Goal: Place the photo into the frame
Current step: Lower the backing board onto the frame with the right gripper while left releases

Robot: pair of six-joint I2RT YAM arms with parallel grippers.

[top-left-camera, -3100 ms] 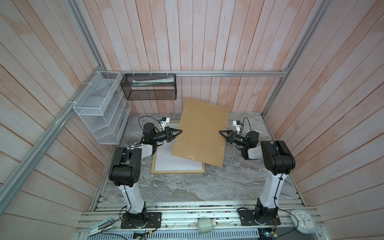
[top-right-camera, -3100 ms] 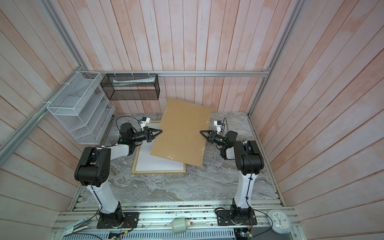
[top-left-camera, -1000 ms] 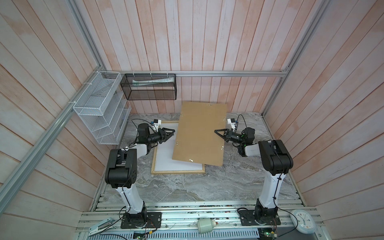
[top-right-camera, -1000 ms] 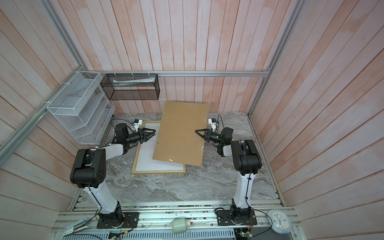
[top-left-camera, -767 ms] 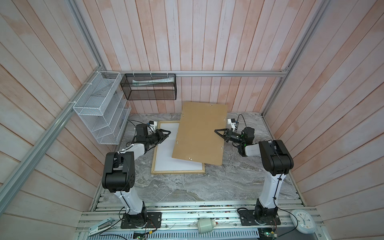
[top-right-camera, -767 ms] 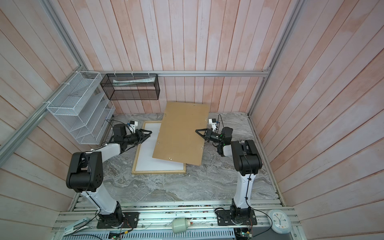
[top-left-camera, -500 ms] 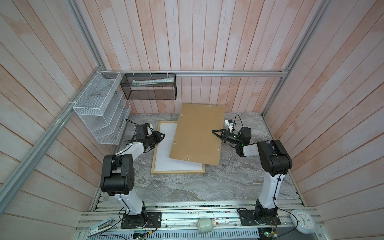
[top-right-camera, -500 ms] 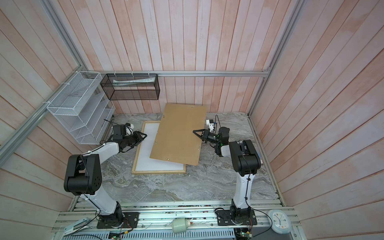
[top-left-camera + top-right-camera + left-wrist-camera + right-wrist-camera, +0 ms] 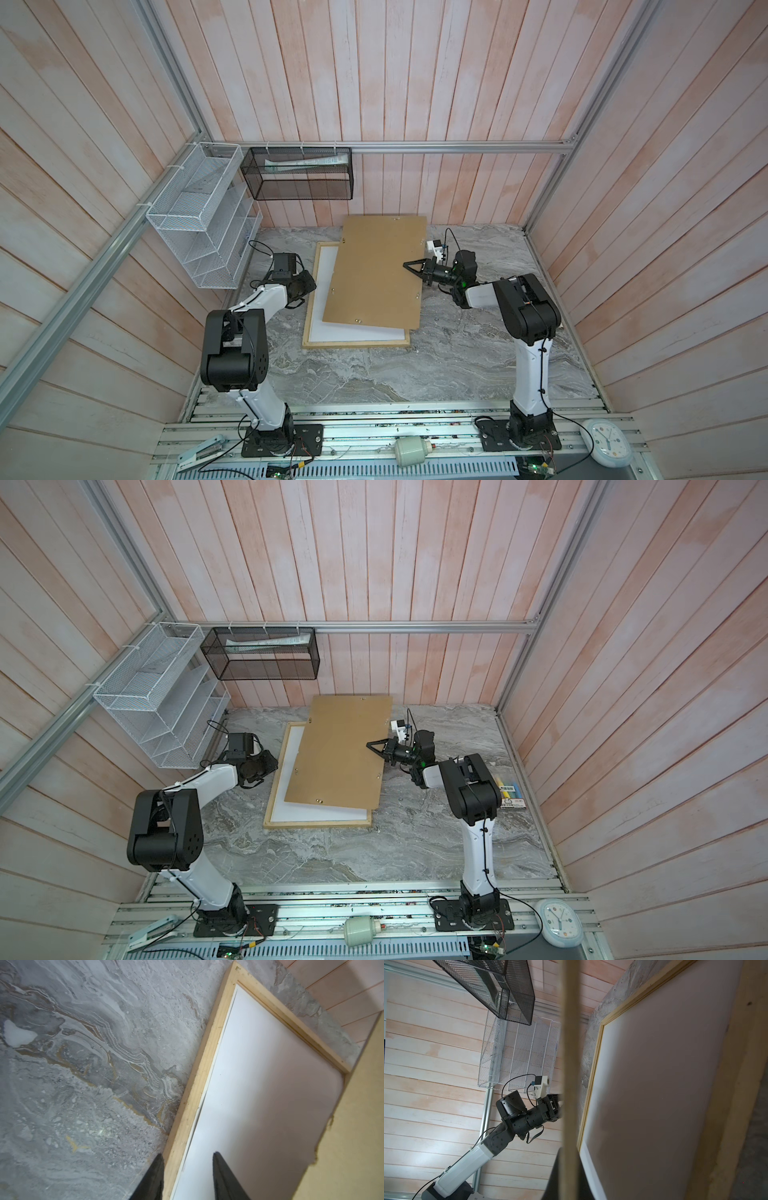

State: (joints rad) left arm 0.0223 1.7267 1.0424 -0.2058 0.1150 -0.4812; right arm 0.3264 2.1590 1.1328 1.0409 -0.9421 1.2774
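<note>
The frame (image 9: 353,343) of pale wood rails lies flat on the marble table, and a white sheet (image 9: 326,266) fills its opening. The photo's printed face is hidden. My right gripper (image 9: 409,268) is shut on the right edge of the brown fibreboard back (image 9: 374,274), which it holds slanted above the frame and which covers most of it; in the right wrist view the right gripper (image 9: 569,1153) pinches the board's edge (image 9: 570,1043). My left gripper (image 9: 187,1156) is open and points down, straddling the frame's left rail (image 9: 207,1064), touching nothing.
A white wire rack (image 9: 203,216) and a black mesh basket (image 9: 299,174) hang on the back-left walls. A coloured pack (image 9: 509,796) lies by the right arm. On the front rail are a clock (image 9: 606,440), a stapler (image 9: 199,457) and a white cylinder (image 9: 411,451).
My left gripper drew back leftwards from the board's edge and turned down over the frame's left rail. My right gripper carried the brown back a little to the left, over the frame.
</note>
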